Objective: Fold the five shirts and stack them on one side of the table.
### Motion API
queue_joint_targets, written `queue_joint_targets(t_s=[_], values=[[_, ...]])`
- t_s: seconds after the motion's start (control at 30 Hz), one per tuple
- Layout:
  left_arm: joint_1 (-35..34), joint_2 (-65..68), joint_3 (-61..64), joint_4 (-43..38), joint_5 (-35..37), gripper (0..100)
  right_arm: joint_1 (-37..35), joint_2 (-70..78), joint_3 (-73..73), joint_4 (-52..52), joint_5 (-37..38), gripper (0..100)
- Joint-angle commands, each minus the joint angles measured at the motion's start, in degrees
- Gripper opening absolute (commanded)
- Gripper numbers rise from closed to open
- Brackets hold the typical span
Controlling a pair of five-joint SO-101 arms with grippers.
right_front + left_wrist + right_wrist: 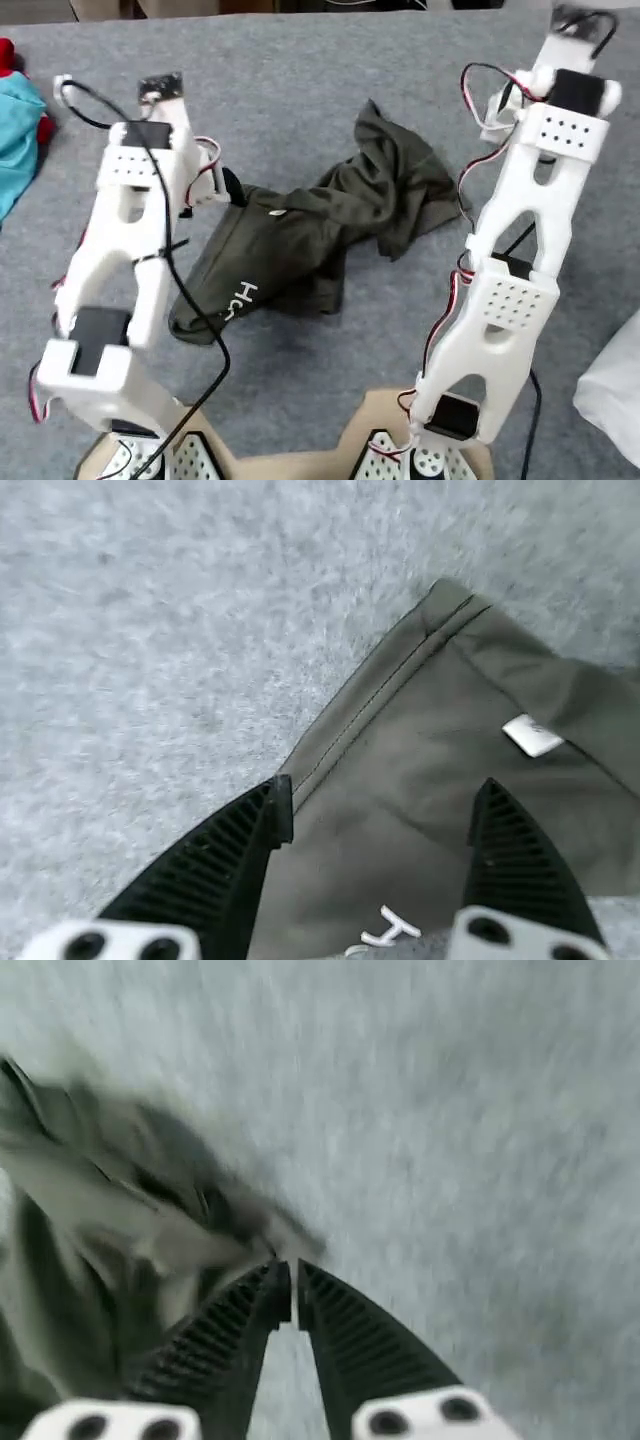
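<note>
The olive shirt (320, 225) lies crumpled on the table (300, 80). It looks light and limp, so its seamed hem corner (440, 605) seems the firmest hold. The left gripper (385, 795) hovers over that hem, jaws apart. The right gripper (293, 1270), jaws together, sits beside the shirt's rumpled edge.

Matt olive cloth shirt (300, 235), rough grey felt table (300, 60), ribbed black plastic fingers (225, 855) of left tool (386, 785)

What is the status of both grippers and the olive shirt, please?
Left gripper open over hem of olive shirt. Right gripper shut, beside its crumpled end. Shirt not folded.
</note>
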Motion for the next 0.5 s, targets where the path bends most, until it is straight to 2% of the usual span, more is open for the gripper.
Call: queue_joint_targets(t_s=[0.0,0.1,0.3,0.47], values=[[0.5,5.2,-9.3,-0.8,0.6,29,0.5,-0.2,6.5,0.4,-1.8,1.5],[0.5,11.5,-17.2,0.4,0.6,29,0.4,-0.2,10.5,-2.5,-4.9,1.6],[3.7,23.9,-32.8,8.2,0.6,29,0.3,-0.2,14.4,-8.6,-5.5,1.6],[4.9,34.6,-43.9,8.9,0.4,27,0.3,-0.2,16.1,-11.5,-5.5,1.6]])
